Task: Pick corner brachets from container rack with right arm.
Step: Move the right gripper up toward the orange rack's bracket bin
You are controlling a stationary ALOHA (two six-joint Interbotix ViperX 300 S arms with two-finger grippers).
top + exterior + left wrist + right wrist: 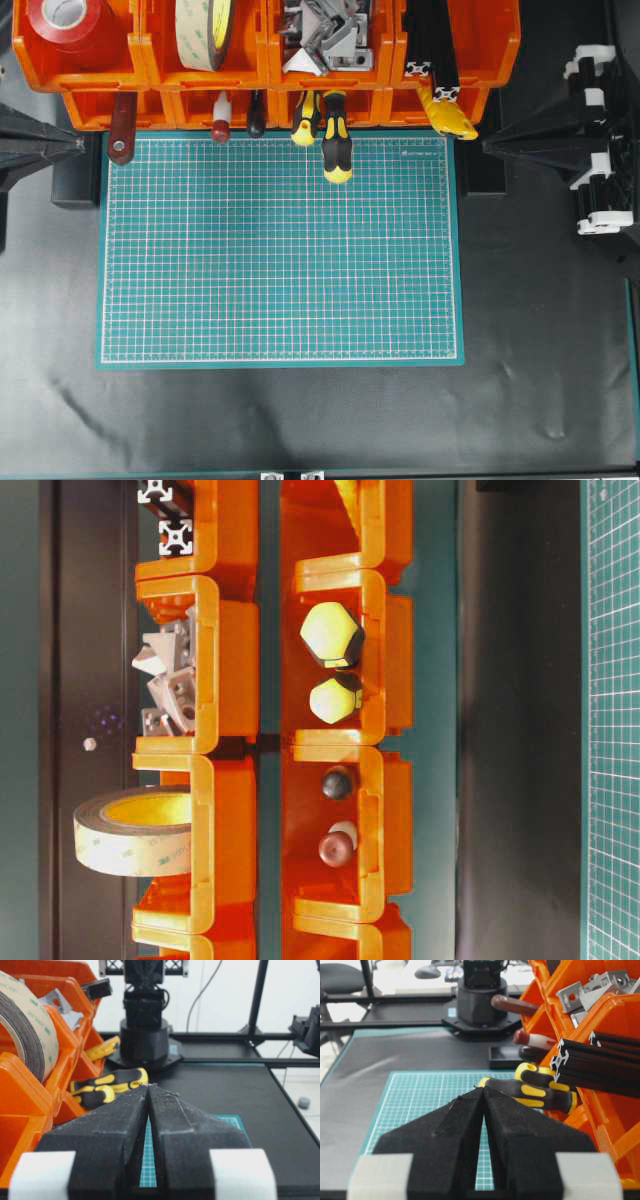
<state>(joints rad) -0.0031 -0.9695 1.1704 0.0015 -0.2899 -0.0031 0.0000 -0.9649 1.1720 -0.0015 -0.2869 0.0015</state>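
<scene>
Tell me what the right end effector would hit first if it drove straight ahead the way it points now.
Probably nothing nearby: the right end effector, shut, points across the green cutting mat toward the other arm's base. The yellow-black handles lie just right of that line; depth is unclear.

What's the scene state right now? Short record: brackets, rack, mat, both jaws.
corner brachets: piled in an upper bin, third from left in the overhead view
container rack: orange, two tiers, along the mat's far edge
cutting mat: green, nothing lying on its grid
right gripper: jaws shut, holding nothing, apart from the rack
left gripper: jaws shut, holding nothing
</scene>
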